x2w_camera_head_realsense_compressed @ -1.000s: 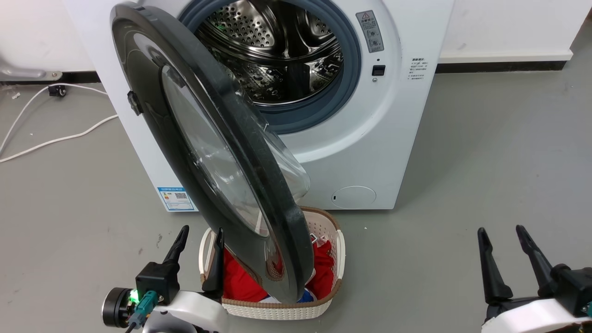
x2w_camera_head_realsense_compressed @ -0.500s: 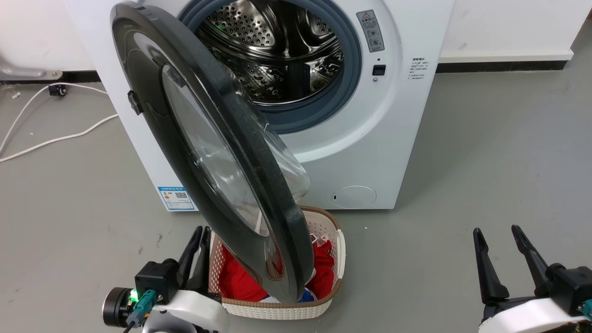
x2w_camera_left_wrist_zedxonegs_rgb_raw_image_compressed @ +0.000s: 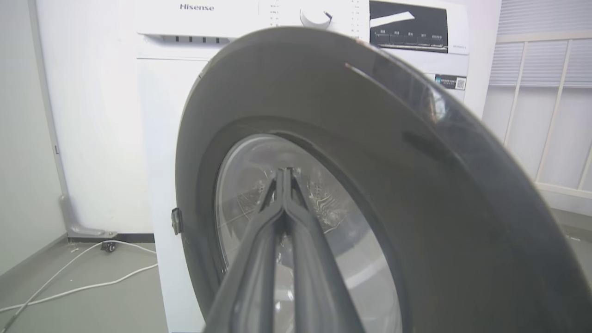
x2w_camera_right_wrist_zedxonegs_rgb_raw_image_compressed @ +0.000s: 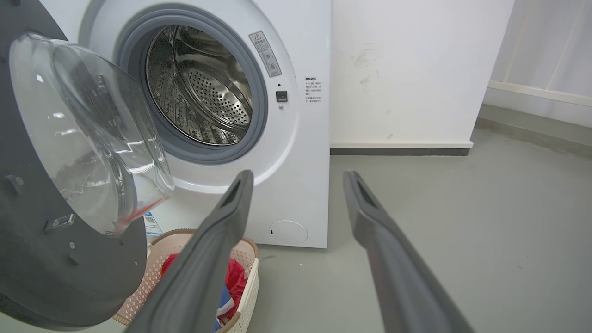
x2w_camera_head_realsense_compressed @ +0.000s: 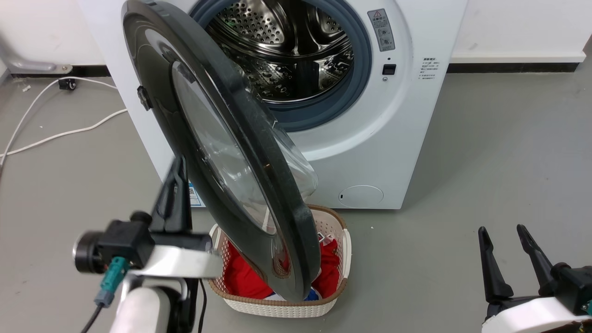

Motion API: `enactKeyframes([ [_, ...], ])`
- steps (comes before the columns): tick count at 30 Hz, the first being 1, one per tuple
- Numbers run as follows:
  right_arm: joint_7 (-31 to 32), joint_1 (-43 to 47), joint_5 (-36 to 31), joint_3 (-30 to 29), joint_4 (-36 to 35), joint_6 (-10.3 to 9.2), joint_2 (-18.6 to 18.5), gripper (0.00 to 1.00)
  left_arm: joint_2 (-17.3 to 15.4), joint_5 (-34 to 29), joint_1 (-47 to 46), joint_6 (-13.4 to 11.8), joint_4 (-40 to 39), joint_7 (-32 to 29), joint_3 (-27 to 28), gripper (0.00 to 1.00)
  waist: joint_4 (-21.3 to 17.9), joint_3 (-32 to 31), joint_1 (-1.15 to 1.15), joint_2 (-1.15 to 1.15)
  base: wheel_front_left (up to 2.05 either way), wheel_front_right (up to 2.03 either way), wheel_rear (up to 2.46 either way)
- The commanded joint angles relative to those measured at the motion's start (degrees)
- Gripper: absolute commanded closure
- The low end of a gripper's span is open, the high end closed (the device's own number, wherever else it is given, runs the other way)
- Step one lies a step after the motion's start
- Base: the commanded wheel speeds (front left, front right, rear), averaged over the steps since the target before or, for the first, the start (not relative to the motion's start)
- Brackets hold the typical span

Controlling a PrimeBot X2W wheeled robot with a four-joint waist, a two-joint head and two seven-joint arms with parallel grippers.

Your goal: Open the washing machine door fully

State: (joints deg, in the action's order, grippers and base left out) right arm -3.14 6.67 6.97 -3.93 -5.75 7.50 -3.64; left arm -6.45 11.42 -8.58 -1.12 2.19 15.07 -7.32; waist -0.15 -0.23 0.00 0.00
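the left pincer (x2w_camera_head_realsense_compressed: 179, 163) has risen from beside the cream perforated laundry basket (x2w_camera_head_realsense_compressed: 282, 309), fingers now pressed together, tips by the outer face of the large round glossy black washing machine door (x2w_camera_head_realsense_compressed: 217, 152), contact unclear; door half-open on the big white front-loading washing machine (x2w_camera_head_realsense_compressed: 370, 148), basket under its lower edge; right pincer (x2w_camera_head_realsense_compressed: 501, 229) apart, low right

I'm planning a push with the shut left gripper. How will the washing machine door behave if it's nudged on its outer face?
The washing machine door looks rigid and hung at one edge, so it should swing as one piece. Its glossy face looks slick; the narrow-tipped left gripper may slide. The thick glass bowl suggests some weight.
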Motion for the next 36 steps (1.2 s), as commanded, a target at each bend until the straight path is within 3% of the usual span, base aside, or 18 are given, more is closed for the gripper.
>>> enactKeyframes([
  [1, 0.1, -0.6, -0.4, -0.1, 0.0, -0.01, 0.3, 0.00, 0.1, -0.9, -1.9, -0.8, -3.7, 0.1, -0.1, 1.00, 0.1, 0.0, 0.00, 0.00, 0.00, 0.00, 0.00],
  [7, 0.0, -1.1, -0.3, 0.0, 0.0, -0.01, 0.5, 0.00, 0.7, -2.5, -6.9, -1.4, -14.1, -0.7, -2.3, 1.00, 0.3, 0.5, 0.00, 0.00, 0.00, 0.00, 0.00],
  [17, -0.4, -1.4, -0.2, 0.4, 0.8, -0.01, 0.5, 0.00, 2.1, -3.0, -10.6, 0.2, -23.8, -4.9, -10.5, 1.00, -0.2, 0.7, 0.00, 0.00, 0.00, 0.00, 0.00],
  [27, -0.1, -0.4, 0.2, -0.2, 1.6, 0.00, 0.6, 0.00, 3.1, 2.0, -6.5, 4.1, -22.3, -11.5, -25.0, 1.00, 0.3, 0.6, 0.00, 0.00, 0.00, 0.00, 0.00],
  [36, 0.0, -0.7, 0.5, 0.0, 2.4, -0.01, 0.7, 0.00, 2.9, 4.4, -1.3, 5.1, -15.8, -19.1, -34.1, 1.00, 0.5, 0.8, 0.00, 0.00, 0.00, 0.00, 0.00],
])
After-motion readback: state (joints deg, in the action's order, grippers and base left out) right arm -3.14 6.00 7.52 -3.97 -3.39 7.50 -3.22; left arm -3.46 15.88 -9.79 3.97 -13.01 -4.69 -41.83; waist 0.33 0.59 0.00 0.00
